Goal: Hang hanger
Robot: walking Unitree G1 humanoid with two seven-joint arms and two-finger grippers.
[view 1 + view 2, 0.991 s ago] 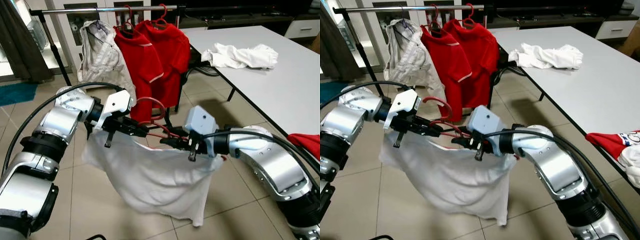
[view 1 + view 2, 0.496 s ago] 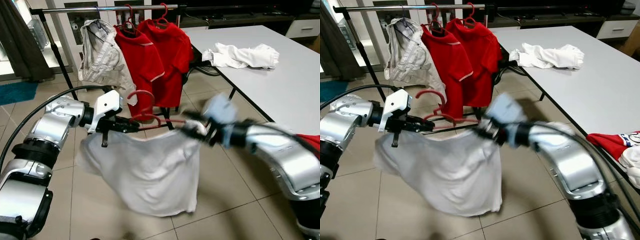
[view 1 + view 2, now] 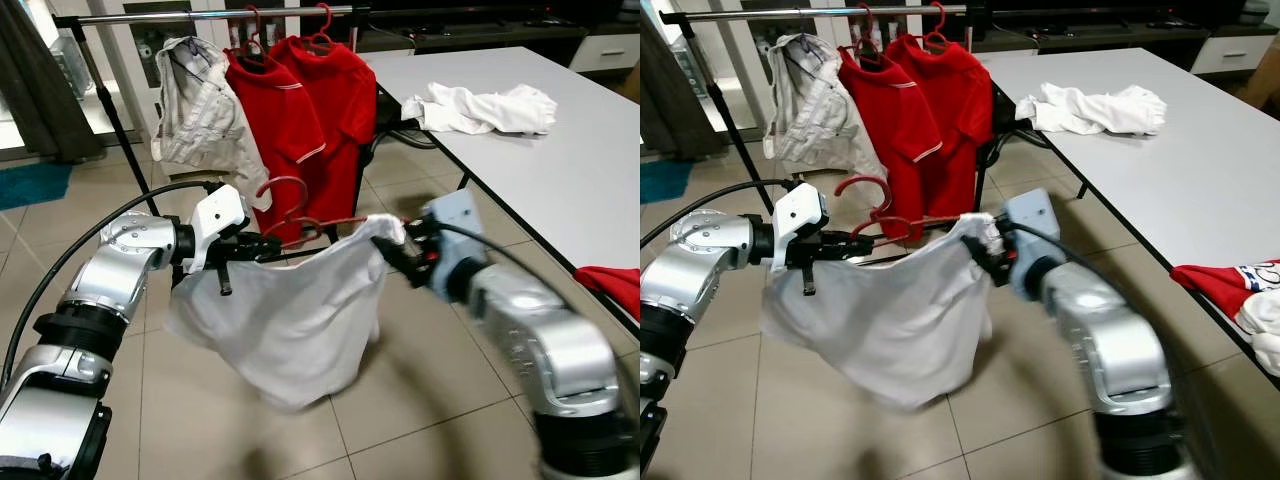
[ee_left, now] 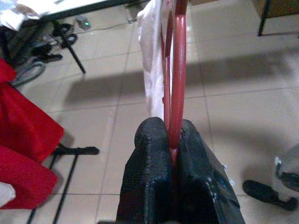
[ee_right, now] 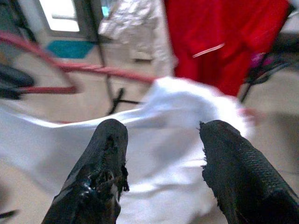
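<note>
**Now: left jaws closed on the hanger, right jaws wide at the shirt**

Clearly, the left gripper has its jaws pressed tight on the thin red hanger; the rod passes between the rough black fingers. The hanger is held in the air, low and in front of the rack, with its curved hook pointing up. A white shirt of soft cloth hangs from it in loose folds above the tiled floor.

The right gripper has its jaws wide apart, with the shirt's shoulder just in front of them; if they touch it I cannot tell, because the arm is blurred. Two red shirts and a pale jacket hang on the rack. White cloth lies on the desk.
</note>
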